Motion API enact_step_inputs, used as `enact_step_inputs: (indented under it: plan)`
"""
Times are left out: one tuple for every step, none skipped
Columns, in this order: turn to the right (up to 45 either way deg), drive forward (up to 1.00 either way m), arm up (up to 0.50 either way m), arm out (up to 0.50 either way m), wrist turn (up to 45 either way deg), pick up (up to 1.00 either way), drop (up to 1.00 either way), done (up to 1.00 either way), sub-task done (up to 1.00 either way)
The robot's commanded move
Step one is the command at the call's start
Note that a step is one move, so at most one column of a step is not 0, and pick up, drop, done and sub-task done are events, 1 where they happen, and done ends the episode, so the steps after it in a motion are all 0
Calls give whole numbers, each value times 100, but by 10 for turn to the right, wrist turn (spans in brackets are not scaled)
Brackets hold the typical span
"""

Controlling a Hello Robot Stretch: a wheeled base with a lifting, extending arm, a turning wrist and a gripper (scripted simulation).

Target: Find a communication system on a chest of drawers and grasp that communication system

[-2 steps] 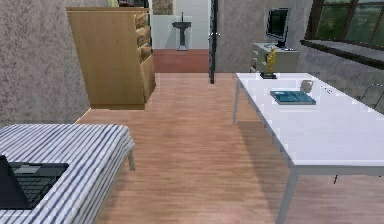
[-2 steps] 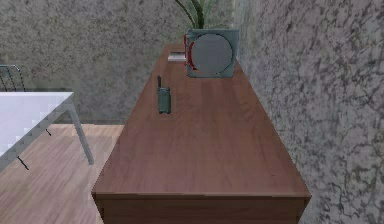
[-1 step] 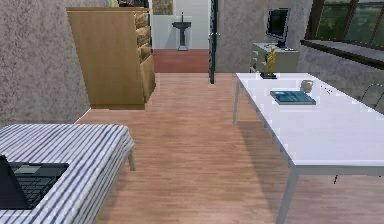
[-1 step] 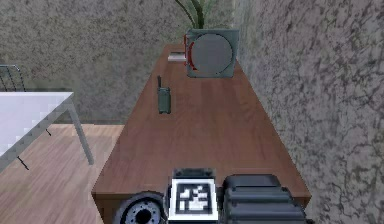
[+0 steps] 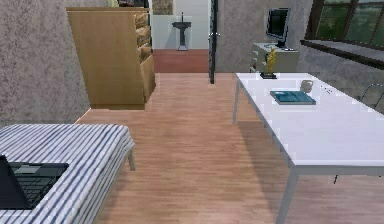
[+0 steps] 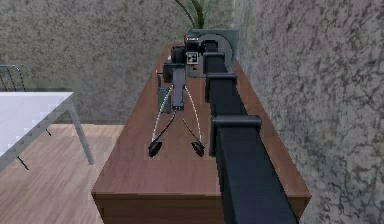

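- The search looks finished. The robot stands side-on to the chest of drawers [image 6: 130, 165], whose brown top runs up the arm side view along a speckled wall.
- The reach looks made too. The arm [image 6: 240, 150] lies out over that top, and the end effector [image 6: 176, 149] hangs above the wood with its two thin fingers [image 6: 155, 148] pointing toward the near edge.
- By my reading the grasp is not yet done. Only bare wood shows at the fingertips, so the end effector holds nothing (whether it is set wide or narrow I cannot tell).
- I cannot pick out the communication system with certainty. A small dark cluster [image 6: 185, 52] sits toward the far end of the top, below a plant [image 6: 192, 10]. It may be the device or only wrist hardware.
- What is left is to bring the fingers round the device and lift it clear of the top.
- In the forward view, the white surface [image 5: 330, 125] carries a blue book [image 5: 292, 97] and nothing that looks like the task's thing.
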Motion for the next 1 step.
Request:
enact_step_inputs:
  plan:
    - [0,0,0,0,450,0,0,0,0]
